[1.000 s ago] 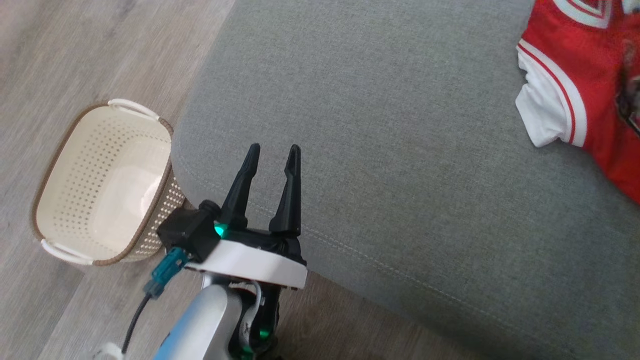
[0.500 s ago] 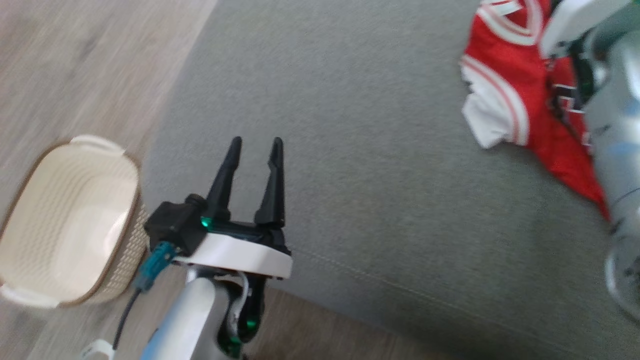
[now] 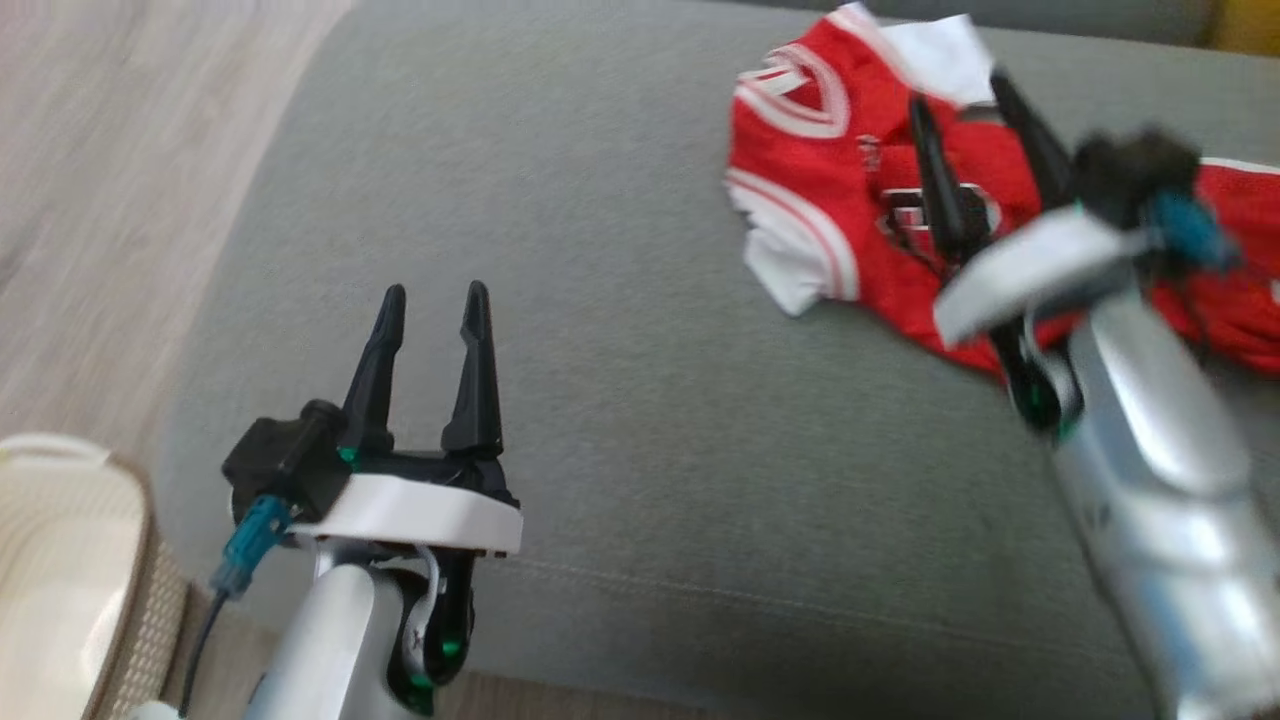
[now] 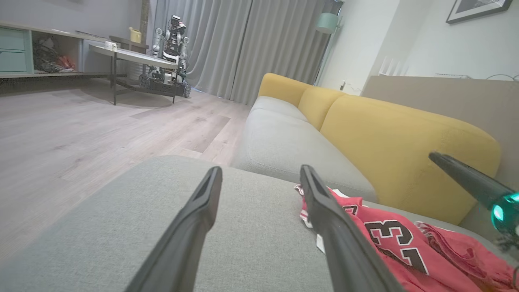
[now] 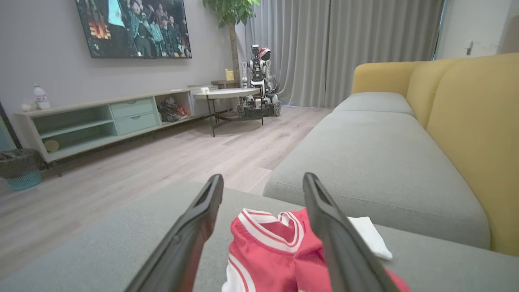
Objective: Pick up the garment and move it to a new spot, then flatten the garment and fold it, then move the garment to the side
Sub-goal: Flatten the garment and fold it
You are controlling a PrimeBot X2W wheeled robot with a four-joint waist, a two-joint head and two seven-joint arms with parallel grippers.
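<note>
**Two grippers spread, one garment (image 3: 800,190) waiting**

Upper right of the head view, your red-and-white garment lies rumpled on the grey sofa cushion (image 3: 620,400); the right gripper (image 3: 957,92) hangs over it, fingers parted and holding nothing; the left gripper (image 3: 435,290), lower left of that view, is likewise spread and empty, well apart from the cloth. Expect a light, limp fabric that sags and slides on itself, with no stiffness to help you; the banded neckline (image 5: 263,227), at the bottom middle of the right wrist view between the two fingers, looks the firmest place to pinch; gather a ridge of fabric, not one flat layer.
</note>
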